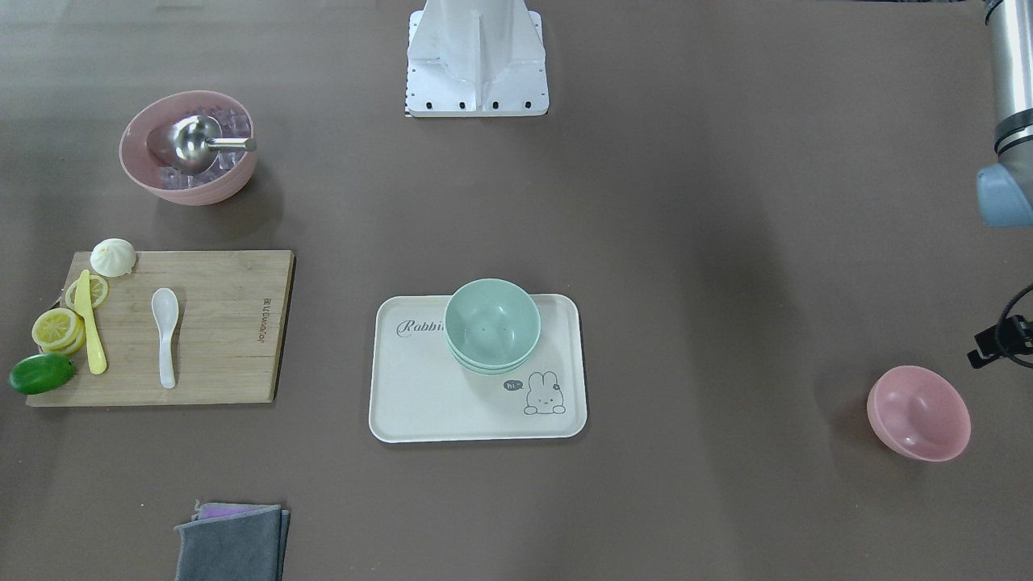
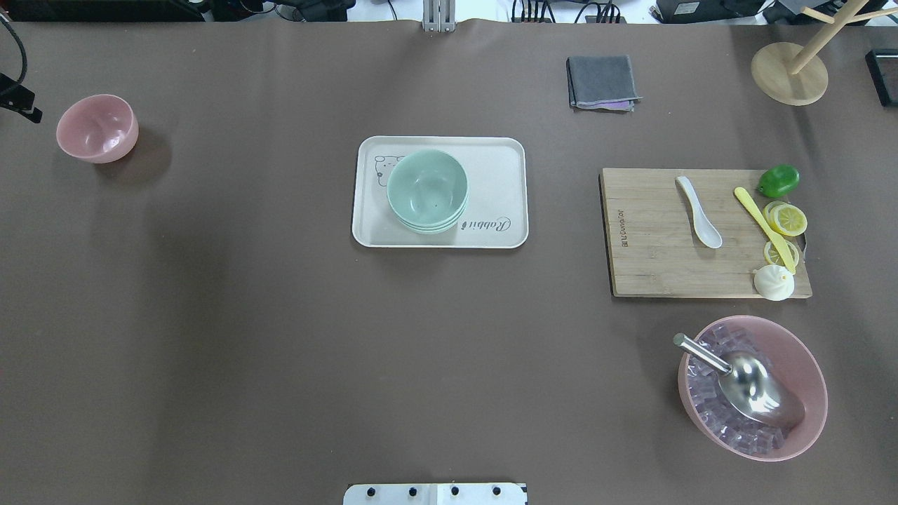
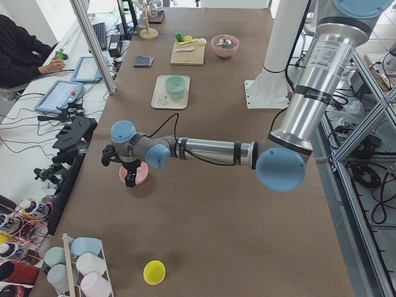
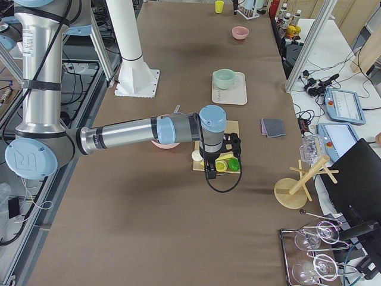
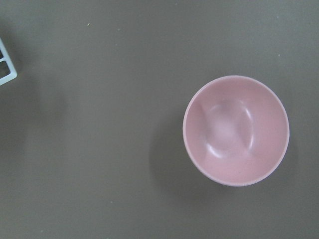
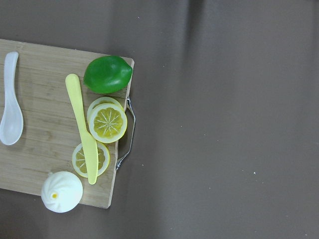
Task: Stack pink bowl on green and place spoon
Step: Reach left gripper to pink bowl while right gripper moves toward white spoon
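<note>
The small empty pink bowl (image 1: pixel 918 413) stands alone at the table's left end; it also shows in the overhead view (image 2: pixel 97 128) and fills the right of the left wrist view (image 5: pixel 236 130). Stacked green bowls (image 1: pixel 492 324) sit on the white rabbit tray (image 1: pixel 420 403) mid-table. The white spoon (image 1: pixel 165 335) lies on the wooden cutting board (image 1: pixel 218 347) and at the left edge of the right wrist view (image 6: pixel 10 99). My left gripper (image 3: pixel 130 178) hangs over the pink bowl. My right gripper (image 4: pixel 209 170) hangs over the board's outer end. I cannot tell whether either is open.
A large pink bowl (image 1: pixel 188 147) holds ice cubes and a metal scoop. A lime (image 6: pixel 108 74), lemon slices (image 6: pixel 107 121), a yellow knife (image 6: pixel 82 124) and a bun (image 6: pixel 62 191) share the board. A grey cloth (image 2: pixel 602 83) and a wooden stand (image 2: pixel 789 73) lie at the far side.
</note>
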